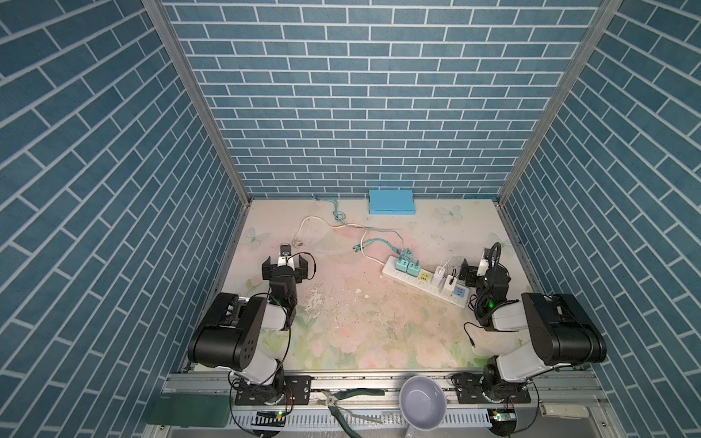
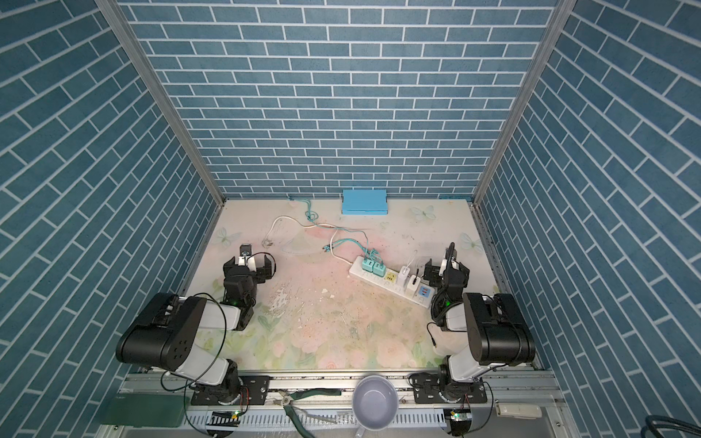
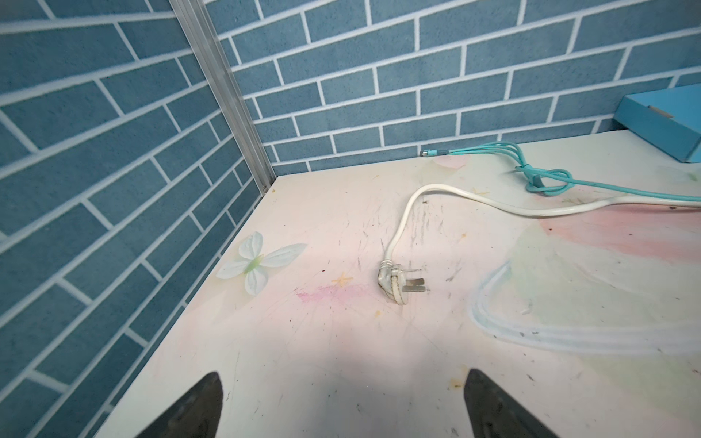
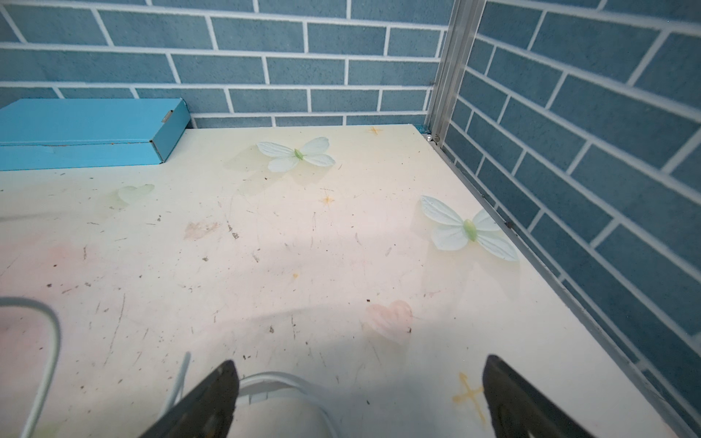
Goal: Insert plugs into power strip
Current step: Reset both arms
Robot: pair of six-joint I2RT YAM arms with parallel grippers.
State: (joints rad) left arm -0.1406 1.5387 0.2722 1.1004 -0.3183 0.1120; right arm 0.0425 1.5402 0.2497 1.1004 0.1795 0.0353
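Observation:
The white power strip [image 1: 389,271] lies slanted at the table's right. Two mint-teal plugs [image 1: 406,267] stand side by side in its far end. Two white plugs [image 1: 445,278] stand in its nearer part, past a bare yellow socket face [image 1: 424,278]. My right gripper [image 1: 482,264] hovers open just right of the strip and holds nothing. In the right wrist view this gripper [image 4: 360,362] has a loop of white cord beside one finger. My left gripper [image 1: 285,262] is open over bare table at the left. In the left wrist view it [image 3: 343,373] is empty.
A light-blue flat box [image 1: 390,202] rests against the back wall. The strip's white cord ends in a pronged wall plug [image 3: 394,281] ahead of my left gripper, with knotted teal cables [image 3: 546,180] beyond. A grey bowl [image 1: 423,402] and pliers [image 1: 341,404] lie on the front rail.

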